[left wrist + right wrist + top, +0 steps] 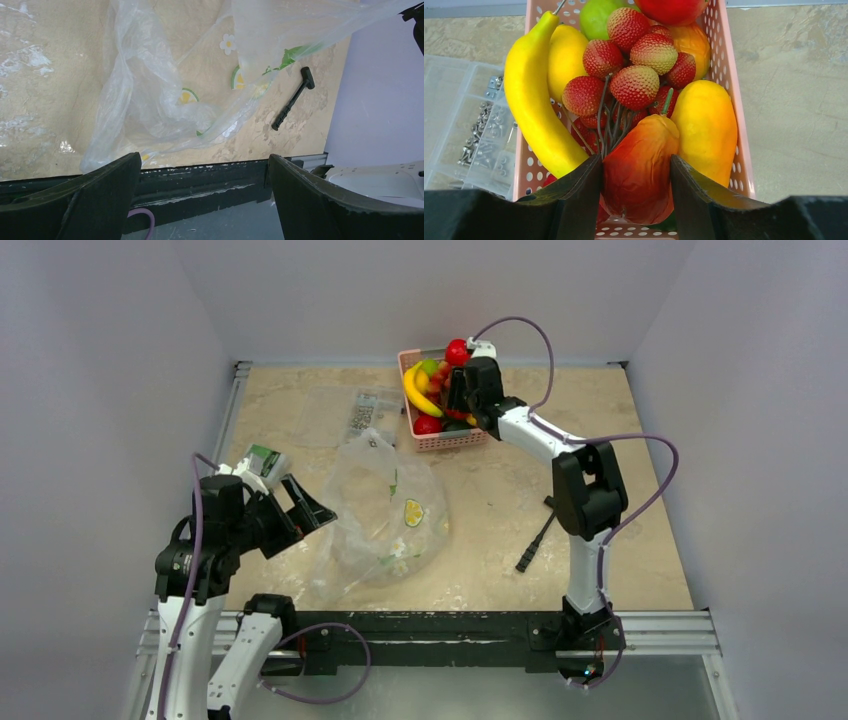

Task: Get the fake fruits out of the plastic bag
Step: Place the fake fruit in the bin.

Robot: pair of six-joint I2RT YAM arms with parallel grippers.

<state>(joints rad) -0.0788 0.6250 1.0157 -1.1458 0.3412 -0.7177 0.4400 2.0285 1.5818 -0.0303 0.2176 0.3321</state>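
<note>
Nearest, at the left, the left pincer hangs spread wide with nothing in it, just beside the bag's left side; from its wrist, both fingers frame the table's near edge. Right of it the bag lies collapsed on the table: clear, crinkly film printed with lemon slices, green leaves and a white daisy. Its long axis runs roughly from near edge to far; which end is the mouth I cannot tell. Beyond it lies a flat clear case. Further right, at the far edge, the fruits fill a pink basket: a banana along the left wall, a red lychee bunch, a yellow mango. The right pincer pinches a wrinkled orange-red wax apple by its sides, long axis in line with the fingers, green stem pointing away from the wrist. A black tool lies near the right arm.
</note>
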